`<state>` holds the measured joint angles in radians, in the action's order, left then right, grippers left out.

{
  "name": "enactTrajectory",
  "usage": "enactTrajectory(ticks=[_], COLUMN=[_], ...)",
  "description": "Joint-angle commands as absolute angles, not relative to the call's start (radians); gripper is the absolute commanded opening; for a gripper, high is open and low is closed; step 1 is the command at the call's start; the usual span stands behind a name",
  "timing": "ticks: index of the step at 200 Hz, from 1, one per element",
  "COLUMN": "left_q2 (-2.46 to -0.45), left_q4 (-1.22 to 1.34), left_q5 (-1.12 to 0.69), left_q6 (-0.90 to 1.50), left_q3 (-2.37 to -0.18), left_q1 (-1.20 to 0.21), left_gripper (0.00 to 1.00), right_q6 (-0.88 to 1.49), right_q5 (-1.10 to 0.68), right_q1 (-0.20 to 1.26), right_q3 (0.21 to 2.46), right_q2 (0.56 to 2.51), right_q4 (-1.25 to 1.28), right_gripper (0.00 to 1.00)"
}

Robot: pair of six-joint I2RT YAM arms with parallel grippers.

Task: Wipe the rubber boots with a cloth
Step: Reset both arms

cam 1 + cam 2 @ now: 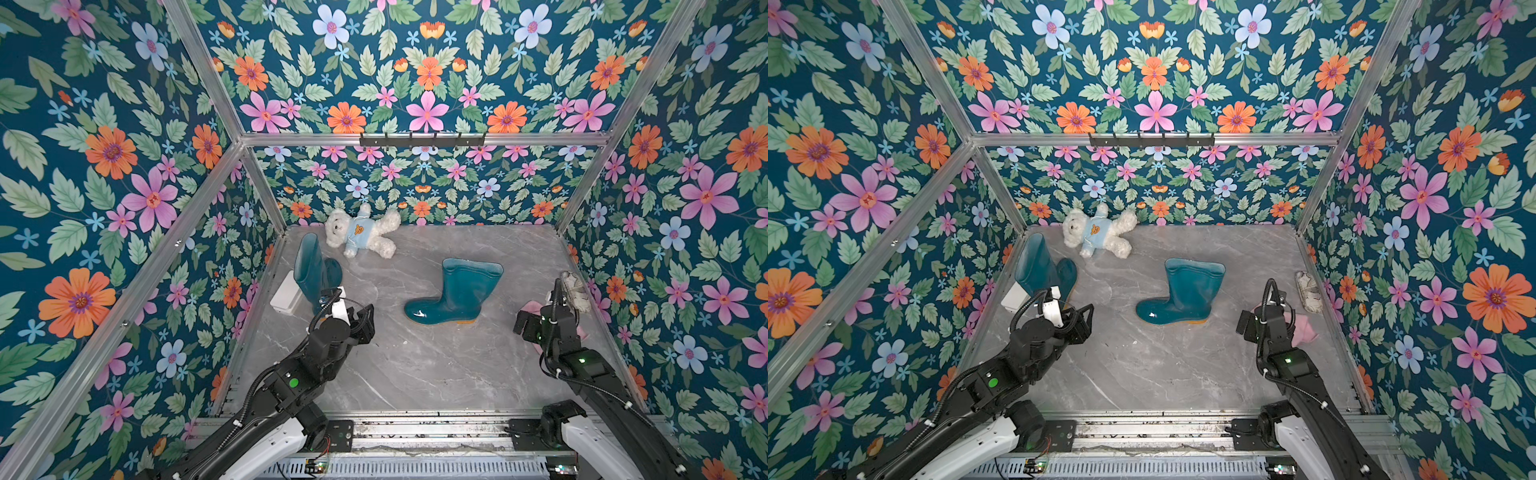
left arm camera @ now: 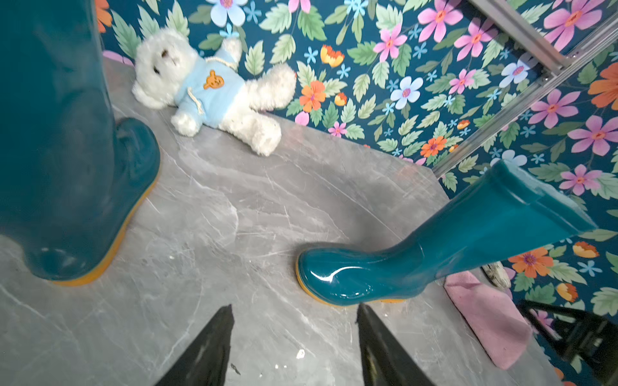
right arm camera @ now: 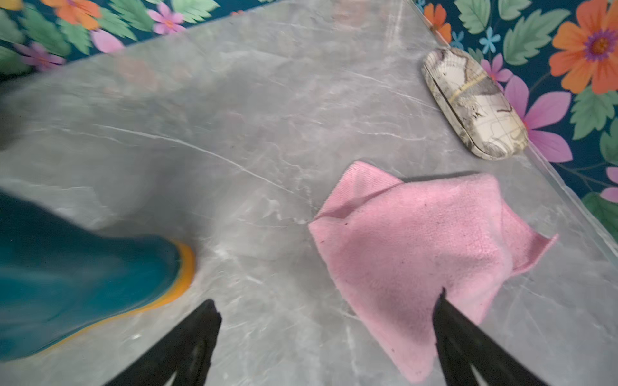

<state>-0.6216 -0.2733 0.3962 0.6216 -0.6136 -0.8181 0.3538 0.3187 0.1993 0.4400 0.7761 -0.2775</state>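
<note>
We look down on a grey marble-look tabletop (image 1: 415,374) walled in by floral panels. Both teal rubber boots stand upright on orange-yellow soles: the left boot (image 1: 309,274) by the far-left wall, the middle boot (image 1: 457,291) near the centre with its toe pointing left. A white teddy bear (image 1: 359,232) in a pale blue top lies on its back at the far edge. The pink cloth (image 3: 418,260) lies rumpled to the right of the middle boot, not touching it. A white box (image 1: 284,296) sits just left of the left boot, and a map-printed glasses case (image 3: 475,103) lies along the right wall. The left gripper (image 2: 294,310) hovers beside the left boot, fingers apart with nothing between them. The right gripper (image 3: 327,296) is spread wide at the cloth — one finger over fabric, one over bare table — and it is not touching the cloth.
</note>
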Motion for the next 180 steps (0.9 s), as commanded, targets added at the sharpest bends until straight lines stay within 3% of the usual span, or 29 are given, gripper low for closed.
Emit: enactTrajectory(ticks=[1,27,36,39,71,119,135,158,180], left_q2=[-0.625,-0.607,-0.591,-0.588,-0.561,-0.562,-0.554,-0.538,-0.520], left_q4=[-0.338,-0.372,-0.380,-0.381,-0.404,-0.479,-0.502,-0.527,-0.462], left_q5=[0.459,0.494,0.520,0.529,0.626,0.771,0.819,0.927,1.056], left_q6=[0.583,0.572,0.556,0.552,0.497,0.484,0.489,0.514,0.453], left_q3=[-0.651,-0.681,-0.687,-0.688,-0.725,-0.802,-0.808,-0.784,-0.710], left_q1=[-0.818,-0.818,-0.819,-0.818,-0.818,-0.818,-0.818,-0.818,-0.818], left_gripper=[0.62,0.66,0.96,0.99,0.99,0.99,0.99,0.99,0.99], right_q6=[0.259,0.102,0.081,0.076,0.024,0.033,0.075,0.057,0.074], right_q5=[0.360,0.399,0.391,0.382,0.357,0.303,0.269,0.277,0.274], right_q1=[0.156,0.142,0.124,0.116,0.086,0.067,0.046,0.039,0.039], right_q3=[0.405,0.341,0.332,0.329,0.258,0.251,0.276,0.272,0.281], right_q2=[0.839,0.932,0.988,1.008,1.206,1.434,1.393,1.479,1.460], right_q4=[0.046,0.356,0.425,0.440,0.765,1.059,0.911,1.044,0.977], right_gripper=[0.99,0.99,0.99,0.99,0.99,0.99,0.99,0.99,0.99])
